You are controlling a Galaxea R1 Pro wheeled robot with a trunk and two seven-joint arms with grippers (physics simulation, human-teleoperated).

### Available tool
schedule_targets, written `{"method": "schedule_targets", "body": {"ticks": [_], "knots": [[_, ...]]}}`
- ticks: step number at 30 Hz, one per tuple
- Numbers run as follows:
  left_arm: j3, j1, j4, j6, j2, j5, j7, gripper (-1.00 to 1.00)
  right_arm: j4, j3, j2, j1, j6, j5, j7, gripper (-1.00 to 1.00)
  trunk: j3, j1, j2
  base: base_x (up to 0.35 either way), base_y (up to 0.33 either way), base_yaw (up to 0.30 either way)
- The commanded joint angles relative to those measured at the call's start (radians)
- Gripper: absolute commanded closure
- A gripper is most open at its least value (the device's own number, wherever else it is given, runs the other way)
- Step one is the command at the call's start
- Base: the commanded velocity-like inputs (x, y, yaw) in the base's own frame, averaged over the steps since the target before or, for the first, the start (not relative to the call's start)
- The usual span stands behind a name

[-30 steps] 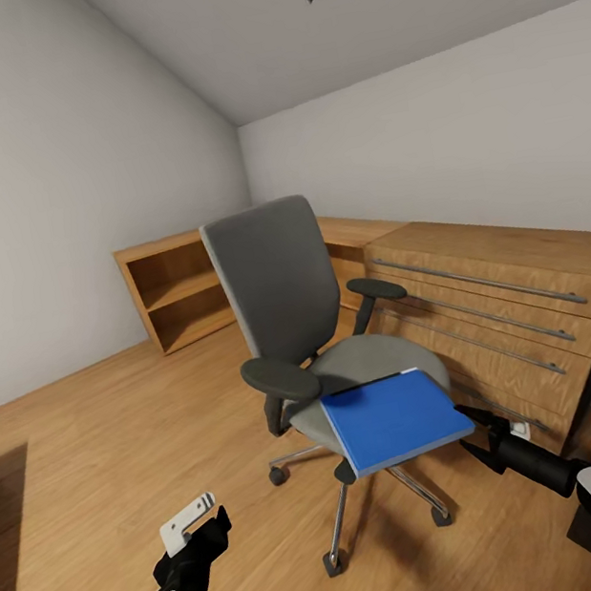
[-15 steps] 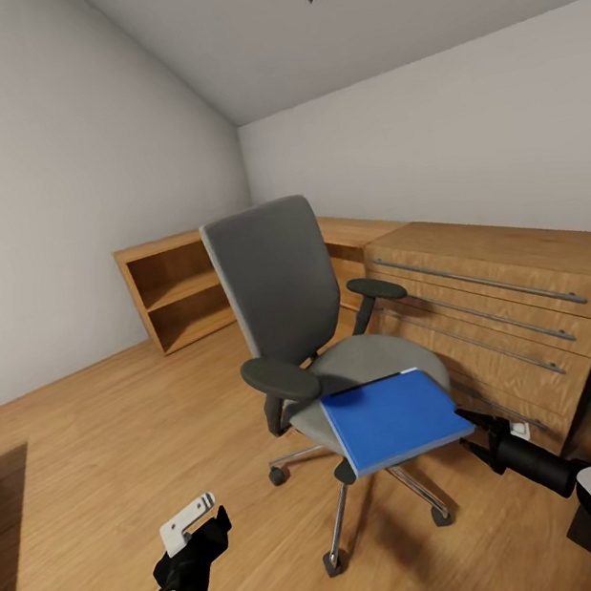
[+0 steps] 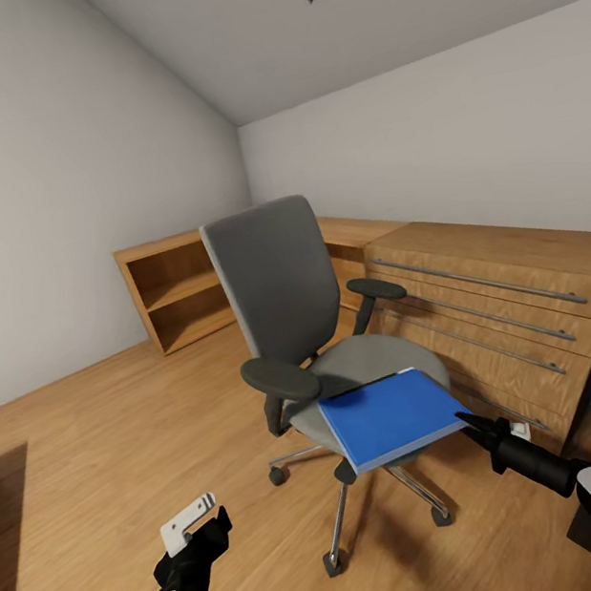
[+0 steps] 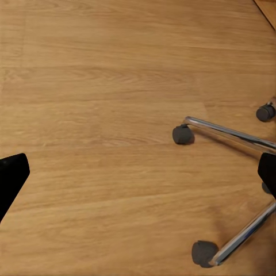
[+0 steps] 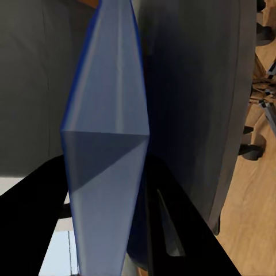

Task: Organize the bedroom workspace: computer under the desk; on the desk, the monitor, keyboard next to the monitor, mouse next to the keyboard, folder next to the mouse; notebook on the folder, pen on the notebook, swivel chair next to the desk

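One flat bright-blue rectangular folder (image 3: 390,417) with a pale page edge lies at the front of the seat of one grey upholstered swivel chair (image 3: 279,284), its near corner jutting past the seat edge. The chair has two round black armrests and a chrome star base on casters, and stands on the light wood floor (image 3: 116,434).

In the head view the black right gripper (image 3: 470,421) reaches the folder's near right corner. The right wrist view shows more: the folder's corner (image 5: 103,155) sits edge-on between the two dark fingers (image 5: 172,218), which are closed against it on both sides.

The left gripper (image 3: 192,522) hangs low over the floor, well apart from the chair. In the left wrist view its fingertips (image 4: 11,178) stand wide apart with nothing between them, and two chrome legs with casters (image 4: 182,134) cross the floor beyond.

Just behind the chair stand one light-wood drawer chest with bar handles (image 3: 501,308) and one light-wood open shelf unit (image 3: 174,293).
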Motion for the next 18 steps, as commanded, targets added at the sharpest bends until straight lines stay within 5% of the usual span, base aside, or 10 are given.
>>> {"method": "schedule_targets", "body": {"ticks": [1, 18], "knots": [[-0.002, -0.001, -0.002, 0.003, 0.001, 0.004, 0.008, -1.00, 0.001, -0.003, 0.000, -0.001, 0.006, 0.002, 0.002, 1.00, -0.001, 0.000, 0.000, 0.000, 0.000, 0.000], [-0.002, -0.001, -0.001, 0.003, 0.001, 0.005, 0.008, -1.00, -0.001, -0.005, -0.001, 0.000, 0.005, 0.002, 0.002, 1.00, 0.049, -0.062, 0.112, 0.000, 0.000, 0.000]]}}
